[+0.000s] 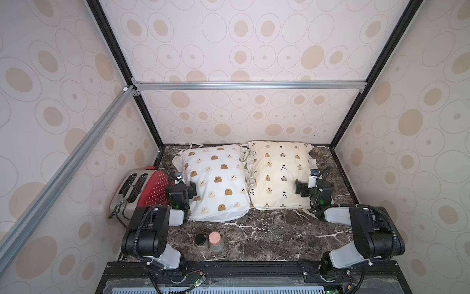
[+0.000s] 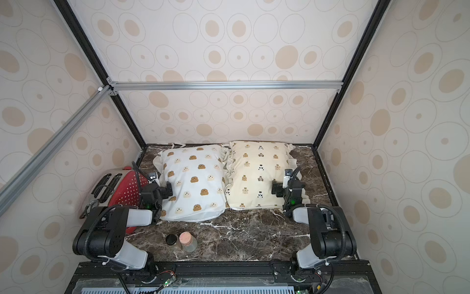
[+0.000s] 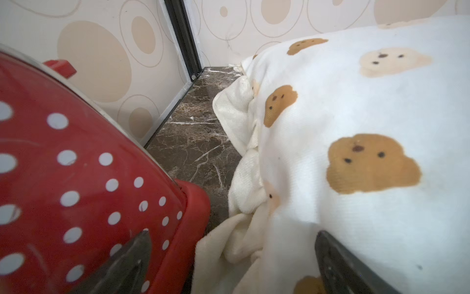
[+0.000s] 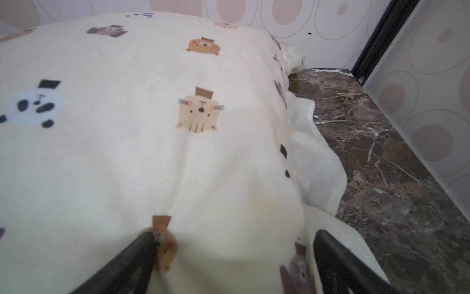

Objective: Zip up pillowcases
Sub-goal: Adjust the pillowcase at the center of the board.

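On the marble table (image 1: 267,236), zipping seems unstarted: left gripper (image 1: 188,191) and right gripper (image 1: 301,189), jaws apart and empty, flank the white pillowcase (image 1: 216,183) and cream pillowcase (image 1: 277,173).

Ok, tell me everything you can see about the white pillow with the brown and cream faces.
The white pillow is plump, soft knit-looking fabric printed with brown and cream blob faces, edged with a ruffle and tie strings at its far end. It lies flat on the marble table, toward the back, touching the cream-yellow pillow. The open left gripper sits at its side facing the red toaster. No zipper shows.
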### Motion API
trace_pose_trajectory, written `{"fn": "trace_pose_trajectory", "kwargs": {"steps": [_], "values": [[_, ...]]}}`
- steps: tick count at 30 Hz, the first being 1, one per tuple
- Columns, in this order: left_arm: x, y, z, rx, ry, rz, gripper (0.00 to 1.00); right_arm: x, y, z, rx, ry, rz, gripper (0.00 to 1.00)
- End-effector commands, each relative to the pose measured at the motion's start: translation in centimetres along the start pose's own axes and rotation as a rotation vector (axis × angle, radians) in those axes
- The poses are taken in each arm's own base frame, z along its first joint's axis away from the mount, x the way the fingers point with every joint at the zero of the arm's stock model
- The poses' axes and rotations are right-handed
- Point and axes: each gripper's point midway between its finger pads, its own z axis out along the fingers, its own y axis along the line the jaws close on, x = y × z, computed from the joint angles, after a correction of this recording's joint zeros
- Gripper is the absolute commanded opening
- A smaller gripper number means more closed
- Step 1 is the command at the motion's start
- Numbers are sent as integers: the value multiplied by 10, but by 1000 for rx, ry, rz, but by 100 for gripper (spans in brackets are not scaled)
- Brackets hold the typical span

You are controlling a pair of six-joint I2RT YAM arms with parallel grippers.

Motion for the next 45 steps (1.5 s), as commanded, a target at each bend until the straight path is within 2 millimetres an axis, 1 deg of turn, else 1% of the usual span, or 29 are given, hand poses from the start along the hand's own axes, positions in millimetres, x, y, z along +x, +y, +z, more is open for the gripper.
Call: {"fn": "trace_pose_trajectory", "kwargs": {"steps": [1, 37, 40, 43, 45], "values": [[-13, 0, 2, 5, -31, 3, 99, 9, 0, 0, -4, 23, -16, 99], [-14, 0, 1, 4, -33, 3, 99, 9, 1, 0, -5, 23, -18, 99], [-22, -4, 0, 31, -30, 16, 99, 9, 3, -1, -11, 16, -31, 100], [-34, 0, -6, 21, 3, 20, 99, 5, 3, -2, 2, 9, -39, 100], [-43, 2, -13, 25, -15, 18, 99, 1, 3, -5, 6, 2, -41, 100]]}}
